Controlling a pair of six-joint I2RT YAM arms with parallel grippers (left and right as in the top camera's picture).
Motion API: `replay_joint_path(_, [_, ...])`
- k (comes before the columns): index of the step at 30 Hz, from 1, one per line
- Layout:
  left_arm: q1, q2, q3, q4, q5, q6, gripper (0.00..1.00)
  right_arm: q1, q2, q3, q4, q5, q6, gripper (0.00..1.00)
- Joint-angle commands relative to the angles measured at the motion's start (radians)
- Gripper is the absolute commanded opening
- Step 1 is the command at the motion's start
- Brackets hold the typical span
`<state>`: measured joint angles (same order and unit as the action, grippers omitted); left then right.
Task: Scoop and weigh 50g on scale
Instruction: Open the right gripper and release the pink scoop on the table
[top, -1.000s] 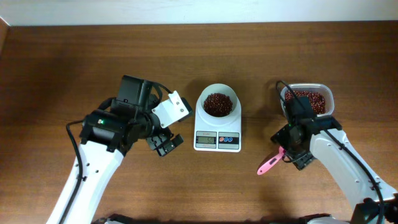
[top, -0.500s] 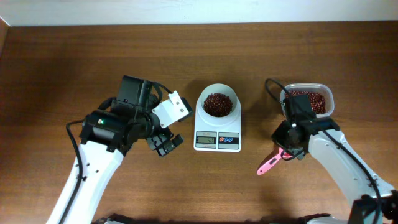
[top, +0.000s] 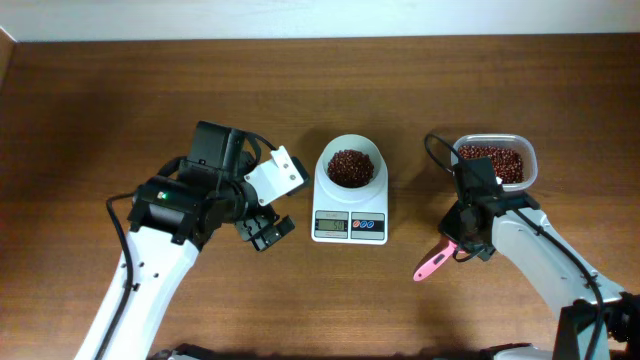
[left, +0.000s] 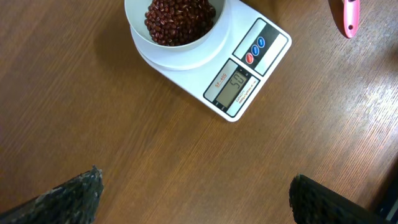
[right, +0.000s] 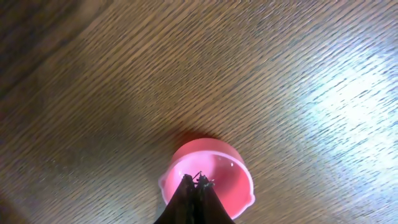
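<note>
The job looks nearly done. Red-brown beans (top: 350, 167) are heaped in the white bowl (top: 325, 158) on the scale (top: 349, 226), which is set mid-table between the arms. Its display (left: 235, 82) seems to show 50, though the digits are small. More beans are kept in the clear tub (top: 529, 165).

The pink scoop (top: 430, 266) seems to be laid down, handle pointed near-left. The right gripper (right: 196, 182) is pinched shut over its cup; a hold cannot be told. The left gripper (left: 196, 202) is spread wide, empty.

The scale's long way is set back to front, with the display end nearest.
</note>
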<state>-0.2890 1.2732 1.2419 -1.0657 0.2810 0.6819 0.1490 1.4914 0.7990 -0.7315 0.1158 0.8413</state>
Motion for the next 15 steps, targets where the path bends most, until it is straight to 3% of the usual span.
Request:
replay_joint_path(1, [0.004, -0.010, 0.015, 0.002, 0.011, 0.016, 0.99, -0.005, 0.004, -0.009, 0.007, 0.059, 0.000, 0.04])
replay_joint_path(15, [0.004, -0.010, 0.015, 0.001, 0.011, 0.016, 0.99, -0.005, 0.077, -0.011, 0.011, 0.051, 0.000, 0.04])
